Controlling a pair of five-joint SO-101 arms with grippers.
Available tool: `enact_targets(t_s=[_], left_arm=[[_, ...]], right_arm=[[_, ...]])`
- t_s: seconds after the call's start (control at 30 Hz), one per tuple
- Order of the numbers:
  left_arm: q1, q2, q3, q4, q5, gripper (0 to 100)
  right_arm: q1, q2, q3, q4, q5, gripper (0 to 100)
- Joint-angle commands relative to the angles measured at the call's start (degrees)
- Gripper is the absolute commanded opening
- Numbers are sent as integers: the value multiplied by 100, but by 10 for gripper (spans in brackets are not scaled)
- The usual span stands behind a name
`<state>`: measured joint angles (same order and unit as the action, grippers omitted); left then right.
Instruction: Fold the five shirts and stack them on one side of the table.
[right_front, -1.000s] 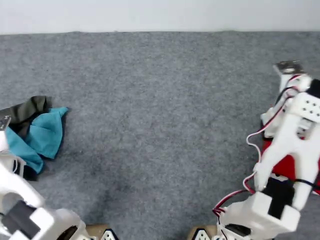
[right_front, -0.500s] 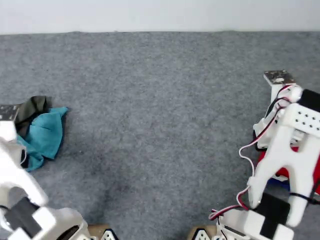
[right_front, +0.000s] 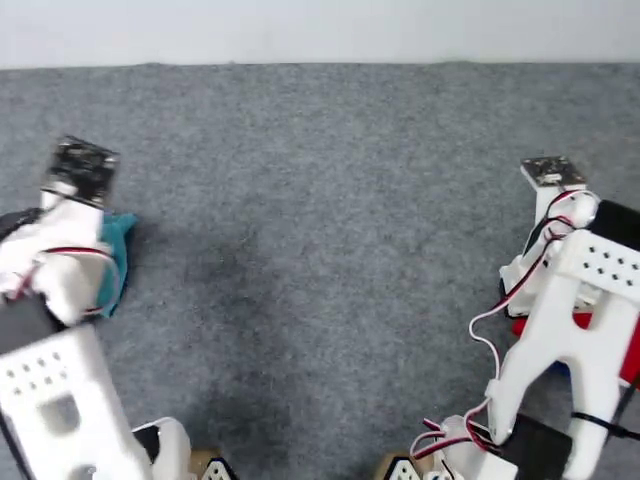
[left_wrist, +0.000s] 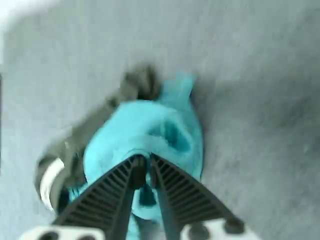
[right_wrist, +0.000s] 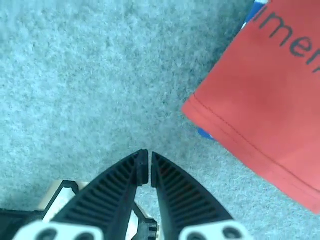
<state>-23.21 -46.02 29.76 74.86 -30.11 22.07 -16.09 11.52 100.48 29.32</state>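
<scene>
Just beneath the left gripper, fingertips together, a crumpled teal shirt

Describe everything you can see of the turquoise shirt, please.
The turquoise shirt is soft, thin-looking cloth, crumpled in a loose heap, not folded. It lies on the grey table at its left side, touching a dark olive shirt next to it. The left gripper, shut, is over it; whether it pinches the cloth is unclear.

Left arm swung forward over teal shirt; right arm drew back slightly
</scene>
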Motion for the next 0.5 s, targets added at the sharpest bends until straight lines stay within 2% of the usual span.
enact_targets(t_s=[0.0, 0.17, 0.3, 0.4, 0.47], left_arm=[[1073, -809, -75, -141, 413, 13], [2382, -1354, -75, -580, 730, 13], [3156, -1415, -251, -519, 712, 13], [3042, -1407, -242, -316, 703, 13], [2655, -1407, -207, -26, 703, 14]], right_arm=[[-48, -215, 18, 215, -44, 9], [-48, -215, 18, 215, -44, 9], [-48, -215, 26, 215, -44, 9], [-48, -215, 26, 215, -44, 9], [-48, -215, 26, 215, -44, 9]])
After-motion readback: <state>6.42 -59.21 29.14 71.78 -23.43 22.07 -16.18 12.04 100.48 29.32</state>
